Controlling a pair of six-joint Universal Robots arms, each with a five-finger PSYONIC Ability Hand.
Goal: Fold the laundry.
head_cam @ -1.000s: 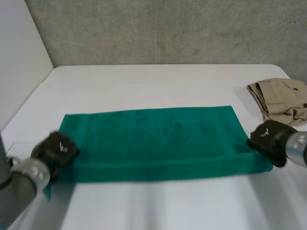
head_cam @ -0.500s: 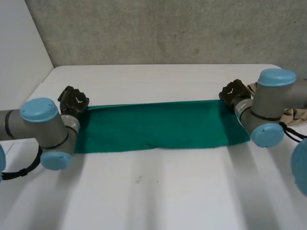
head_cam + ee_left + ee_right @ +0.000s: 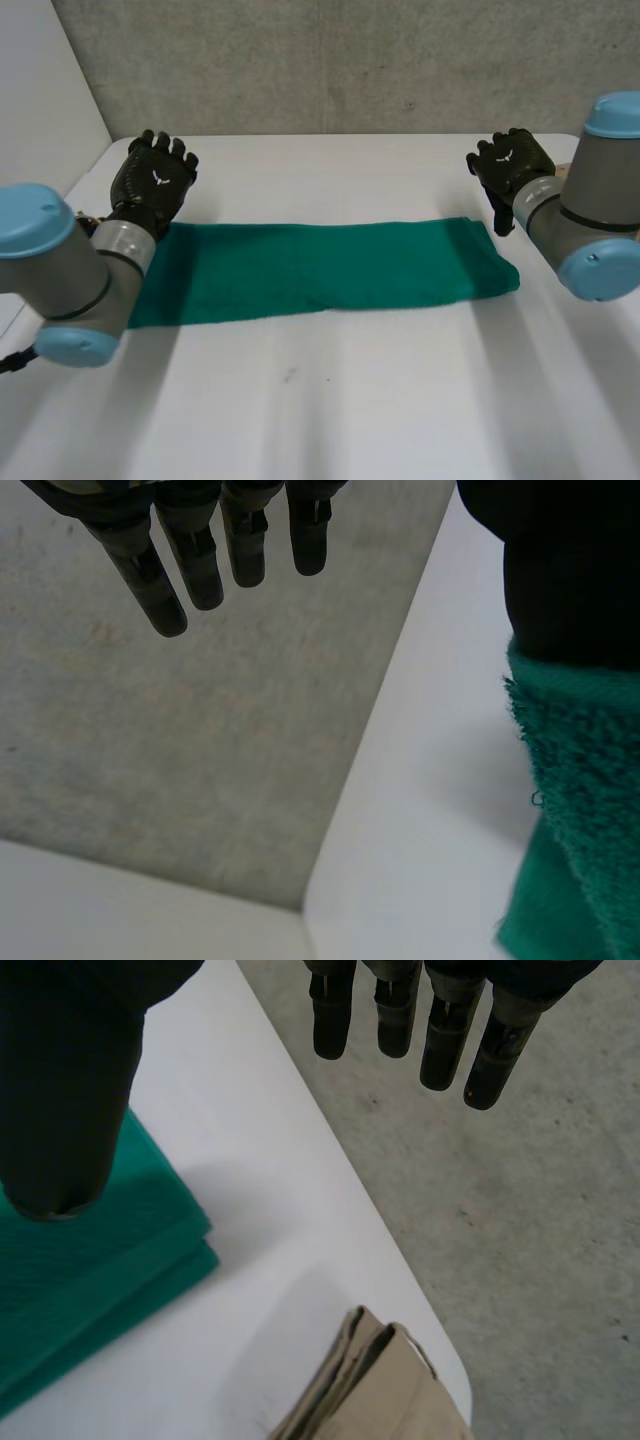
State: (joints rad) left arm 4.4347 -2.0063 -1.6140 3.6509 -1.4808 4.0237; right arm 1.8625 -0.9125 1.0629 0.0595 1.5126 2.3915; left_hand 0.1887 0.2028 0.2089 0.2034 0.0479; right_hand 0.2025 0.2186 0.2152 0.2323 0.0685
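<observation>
- One green towel (image 3: 320, 268) lies folded in a long strip on the bench (image 3: 330, 400).
- Both hands are open, fingers straight: left hand (image 3: 152, 185) just past its left end, which is caught on the thumb, right hand (image 3: 512, 162) past its right.
- Beige garment (image 3: 385, 1390) lies near that right end.

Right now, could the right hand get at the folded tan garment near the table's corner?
Probably yes. The right hand is open and holds nothing. The tan garment lies close by on the table, beside the green towel's end, with nothing in the way.
</observation>
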